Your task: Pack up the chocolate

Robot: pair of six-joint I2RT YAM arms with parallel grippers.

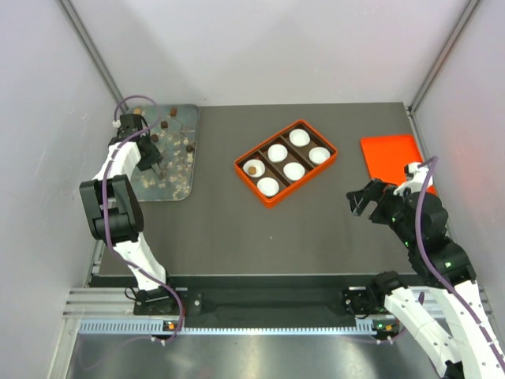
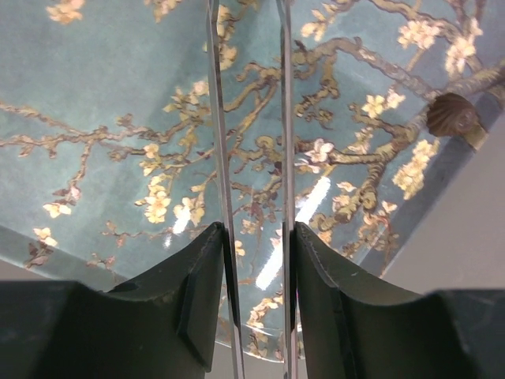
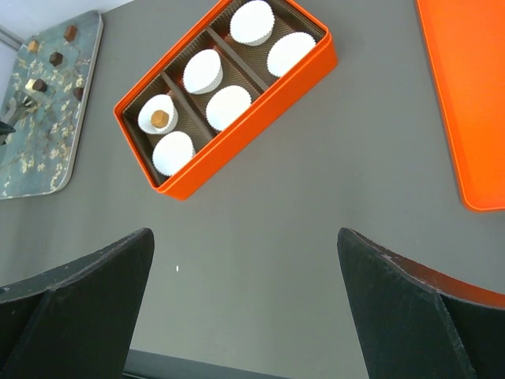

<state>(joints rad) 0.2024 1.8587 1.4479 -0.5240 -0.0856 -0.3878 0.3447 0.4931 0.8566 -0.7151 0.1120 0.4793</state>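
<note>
Several dark and tan chocolate lumps [image 1: 163, 124] lie on a blue floral tray [image 1: 177, 185] at the far left. My left gripper [image 1: 150, 158] hovers over this tray, shut on thin metal tongs [image 2: 286, 118]. The tongs' two blades stand apart with nothing between them, and their tips run out of the wrist view. One dark chocolate [image 2: 452, 117] sits near the tray's edge, to the right of the tongs. An orange box [image 1: 252, 186] in the middle holds several white paper cups, and one cup holds a tan chocolate [image 1: 251, 169]. My right gripper [image 1: 361, 201] hangs open and empty to the right of the box.
An orange lid [image 1: 392, 158] lies flat at the far right, beside my right arm. In the right wrist view the box [image 3: 252, 130] lies ahead, the lid [image 3: 465, 95] at right, and the tray [image 3: 39, 158] at the far left. White walls enclose the table.
</note>
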